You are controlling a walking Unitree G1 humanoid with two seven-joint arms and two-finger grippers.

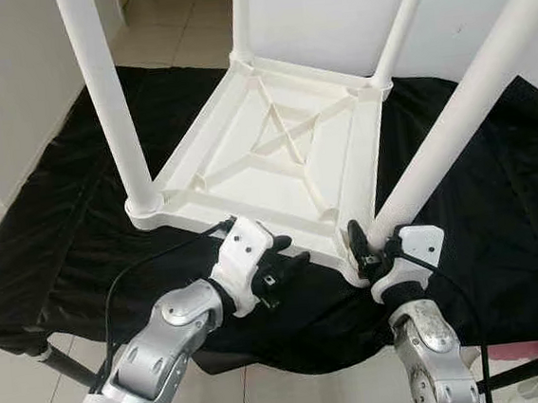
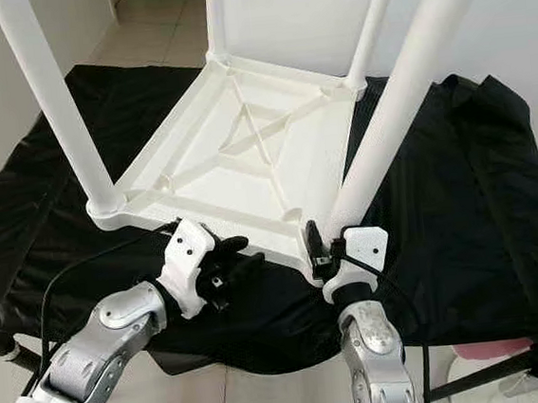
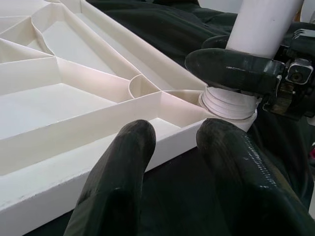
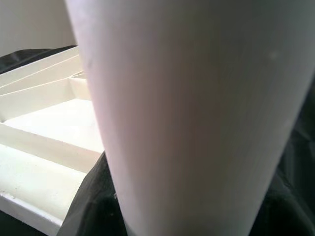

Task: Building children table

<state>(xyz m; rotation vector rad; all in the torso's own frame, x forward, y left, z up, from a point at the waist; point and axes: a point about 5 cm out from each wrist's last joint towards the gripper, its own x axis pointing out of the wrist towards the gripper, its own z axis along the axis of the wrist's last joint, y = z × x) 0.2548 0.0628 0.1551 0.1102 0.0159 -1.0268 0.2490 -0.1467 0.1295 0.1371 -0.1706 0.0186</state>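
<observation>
While my right tool (image 1: 367, 249) clamps the near-right leg (image 1: 452, 117) at its base, my left tool (image 1: 283, 265) sits open — just beside the upturned tabletop (image 1: 274, 153) edge.

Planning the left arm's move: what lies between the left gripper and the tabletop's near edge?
Only bare black cloth separates the left gripper from the tabletop edge, per the left wrist view.
</observation>
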